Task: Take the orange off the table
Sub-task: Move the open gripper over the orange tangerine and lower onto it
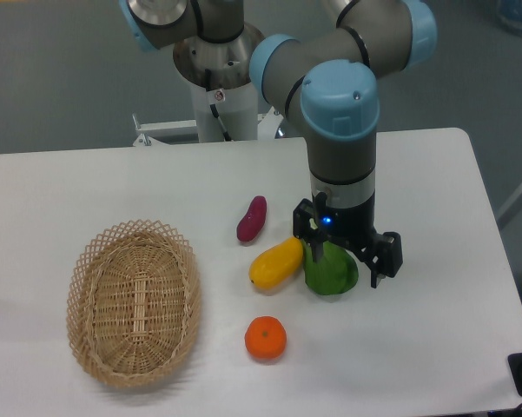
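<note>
The orange [266, 338] sits on the white table [87, 182] near its front edge, small, round and bright, with a dark stem spot on top. My gripper [344, 262] hangs open above the table, up and to the right of the orange, with its fingers spread well above the green fruit [331, 269]. Nothing is held between the fingers. The orange lies apart from the gripper and from the other fruit.
A yellow-orange mango-like fruit [276, 263] lies against the green fruit's left side. A purple sweet-potato-like piece [251, 219] rests behind it. An oval wicker basket [134, 301] stands at the left. The robot base [215, 78] rises behind the table.
</note>
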Tool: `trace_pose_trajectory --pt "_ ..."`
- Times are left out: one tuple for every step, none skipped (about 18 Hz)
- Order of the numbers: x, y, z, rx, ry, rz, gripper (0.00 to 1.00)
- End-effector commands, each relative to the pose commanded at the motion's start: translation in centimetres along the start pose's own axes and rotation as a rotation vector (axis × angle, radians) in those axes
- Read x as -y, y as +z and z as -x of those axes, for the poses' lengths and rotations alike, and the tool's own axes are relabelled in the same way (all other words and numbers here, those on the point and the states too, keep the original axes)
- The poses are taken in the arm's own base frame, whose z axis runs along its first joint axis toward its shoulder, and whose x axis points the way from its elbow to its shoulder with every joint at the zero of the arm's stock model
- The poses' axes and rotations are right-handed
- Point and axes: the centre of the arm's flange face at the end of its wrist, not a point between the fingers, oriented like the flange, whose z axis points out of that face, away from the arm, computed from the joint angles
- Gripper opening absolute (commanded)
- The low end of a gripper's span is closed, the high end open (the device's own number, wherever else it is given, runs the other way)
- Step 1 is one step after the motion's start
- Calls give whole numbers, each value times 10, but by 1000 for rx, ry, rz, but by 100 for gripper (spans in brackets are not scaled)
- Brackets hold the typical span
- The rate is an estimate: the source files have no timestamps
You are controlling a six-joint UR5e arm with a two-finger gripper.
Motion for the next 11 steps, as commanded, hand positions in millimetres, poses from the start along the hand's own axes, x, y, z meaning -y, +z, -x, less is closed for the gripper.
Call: trace_pose_trajectory --pt "4 7 -6 -3 -36 -2 100" --pt "8 17 -10 -11 -53 4 100" --pt "11 24 -14 -19 -60 6 100" --pt "16 27 -18 -23 -80 4 100" --pt "18 32 -21 -31 -99 9 100" --pt "19 39 -23 -40 -110 16 100" --pt "20 46 -25 -46 -114 23 100" --pt "22 49 -29 -52 -121 25 100" --pt "24 56 -33 -63 -157 32 100" --pt "23 66 -39 -76 -194 48 100" --pt "19 76 -44 -89 -214 66 100"
